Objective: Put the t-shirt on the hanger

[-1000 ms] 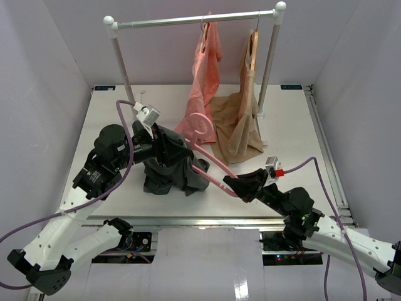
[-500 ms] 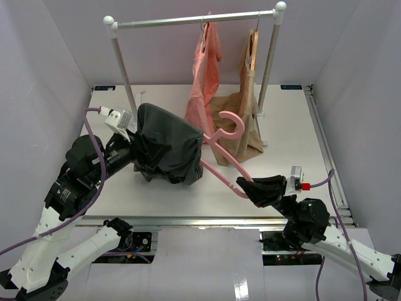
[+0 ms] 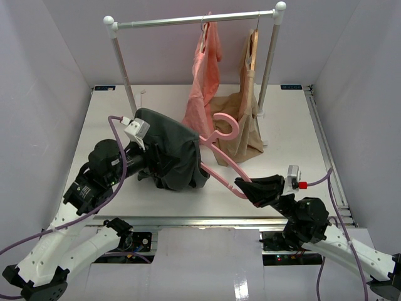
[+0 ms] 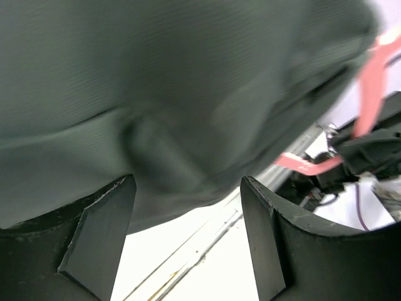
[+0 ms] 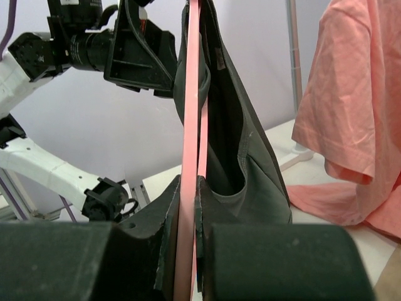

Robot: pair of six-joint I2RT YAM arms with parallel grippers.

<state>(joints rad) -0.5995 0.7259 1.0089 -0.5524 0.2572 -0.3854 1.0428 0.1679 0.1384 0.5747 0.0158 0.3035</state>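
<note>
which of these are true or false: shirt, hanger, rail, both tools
1. The right tool is shut on the hanger. True.
2. The hanger's hook sits on the rail. False: the hook is free, well below the rail.
3. The t-shirt lies spread flat on the table. False: it hangs bunched on the hanger's far end.
4. Two garments hang from the rail. True: a pink garment and a tan garment.
5. The left tool is open. True: it stands wide apart by the t-shirt.
</note>
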